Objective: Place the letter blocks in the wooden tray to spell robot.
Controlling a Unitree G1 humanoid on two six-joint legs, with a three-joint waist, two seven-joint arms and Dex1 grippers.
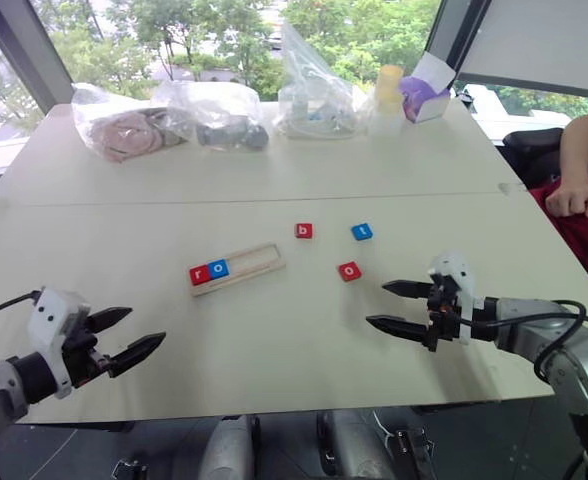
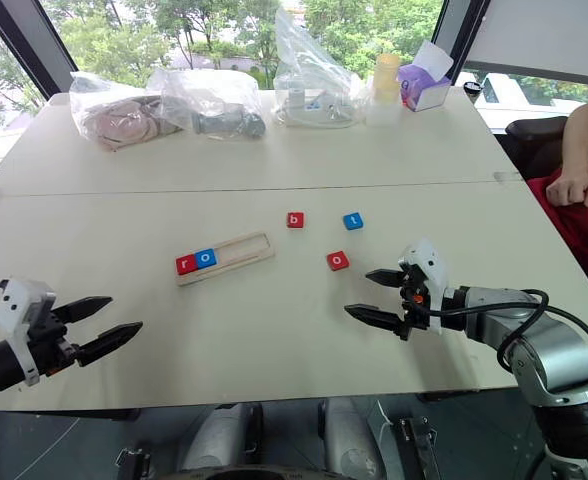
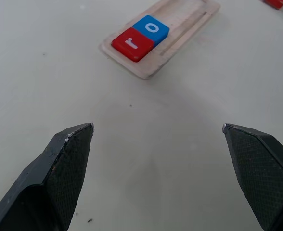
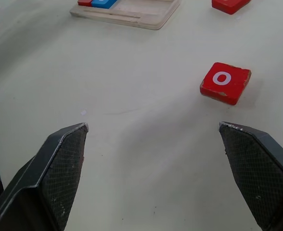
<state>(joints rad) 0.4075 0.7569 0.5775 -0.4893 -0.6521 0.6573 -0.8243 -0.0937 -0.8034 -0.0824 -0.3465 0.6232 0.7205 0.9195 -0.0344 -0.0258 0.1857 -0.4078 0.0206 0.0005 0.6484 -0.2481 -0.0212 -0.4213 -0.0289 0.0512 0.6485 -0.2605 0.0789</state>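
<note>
Two small flat square tiles sat side by side at the left end of the long shallow light-wood tray [image 1: 238,269]: a red tile with a white r [image 1: 199,274] at the very end and a blue tile with a white o [image 1: 218,267] touching it on its right. The rest of the tray lay bare. The tray rested slightly askew on the pale tabletop [image 1: 274,180], its right end a little farther from the robot than its left.

Three more tiles lay loose on the table to the right of the tray, apart from one another. A red tile with a white b [image 1: 303,231] was nearest the tray's right end, a blue tile with a white t [image 1: 362,232] lay farther right, and a red tile with a white o [image 1: 349,271] sat nearer the robot, below and between those two.

The left gripper [image 1: 124,335] hovered over the near left part of the table, well apart from the tray, its two black fingers spread wide and holding nothing. The right gripper [image 1: 397,306] hovered just right of and nearer than the red o tile, its fingers likewise spread wide and empty, not touching the tile.

Several clear plastic bags [image 1: 224,115] with contents lay along the far edge of the table. A person's hand [image 1: 572,200] rested at the table's right side.
</note>
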